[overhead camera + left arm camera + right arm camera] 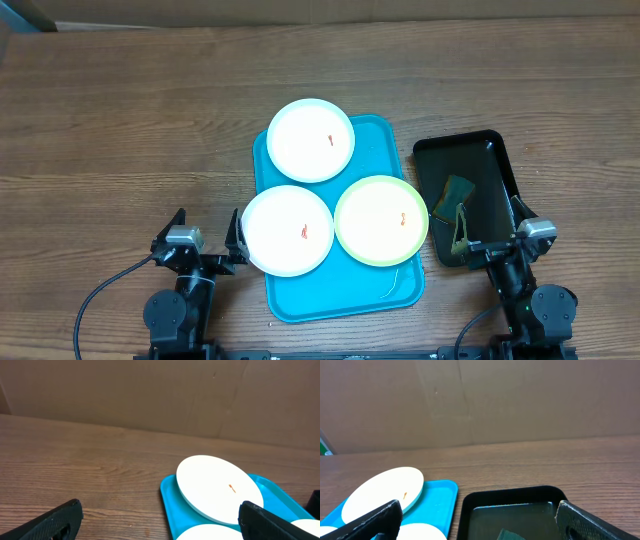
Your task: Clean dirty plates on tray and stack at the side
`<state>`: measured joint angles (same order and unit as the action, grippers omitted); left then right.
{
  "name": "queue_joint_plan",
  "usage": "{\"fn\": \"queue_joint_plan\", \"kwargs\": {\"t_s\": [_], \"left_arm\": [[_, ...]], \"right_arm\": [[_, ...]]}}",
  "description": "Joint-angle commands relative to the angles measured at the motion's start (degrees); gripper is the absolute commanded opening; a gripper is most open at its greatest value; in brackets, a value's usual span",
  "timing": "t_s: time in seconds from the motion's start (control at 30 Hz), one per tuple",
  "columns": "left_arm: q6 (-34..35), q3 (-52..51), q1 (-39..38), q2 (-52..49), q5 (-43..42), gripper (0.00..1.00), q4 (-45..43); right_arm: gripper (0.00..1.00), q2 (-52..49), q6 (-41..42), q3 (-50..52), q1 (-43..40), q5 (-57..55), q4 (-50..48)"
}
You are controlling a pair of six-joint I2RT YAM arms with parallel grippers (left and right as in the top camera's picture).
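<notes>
Three plates lie on the blue tray. A white plate is at the far end, a second white plate sits near left and overhangs the rim, and a yellow-green-rimmed plate sits near right. Each carries a small red or orange smear. My left gripper stands open just left of the near white plate, holding nothing. In the left wrist view the left gripper frames the tray corner and the far plate. My right gripper is open over the near end of the black tray.
A glossy black tray stands right of the blue tray, holding a dark green sponge. In the right wrist view the right gripper spans this black tray. A cardboard wall runs along the table's far edge.
</notes>
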<state>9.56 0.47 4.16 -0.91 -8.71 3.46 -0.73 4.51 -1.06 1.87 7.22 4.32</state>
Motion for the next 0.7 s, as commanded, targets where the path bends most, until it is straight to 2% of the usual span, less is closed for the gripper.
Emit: {"fn": "queue_joint_plan", "kwargs": {"t_s": [0.0, 0.57, 0.67], "left_arm": [[0.8, -0.2, 0.3, 0.2, 0.2, 1.00, 0.2], [0.8, -0.2, 0.3, 0.2, 0.1, 1.00, 0.1], [3.6, -0.2, 0.3, 0.2, -1.7, 1.00, 0.1]], "right_arm": [[1.00, 0.4, 0.1, 0.6, -0.2, -0.1, -0.2], [1.00, 0.4, 0.1, 0.6, -0.2, -0.1, -0.2], [1.00, 0.4, 0.2, 0.6, -0.2, -0.1, -0.2]]}}
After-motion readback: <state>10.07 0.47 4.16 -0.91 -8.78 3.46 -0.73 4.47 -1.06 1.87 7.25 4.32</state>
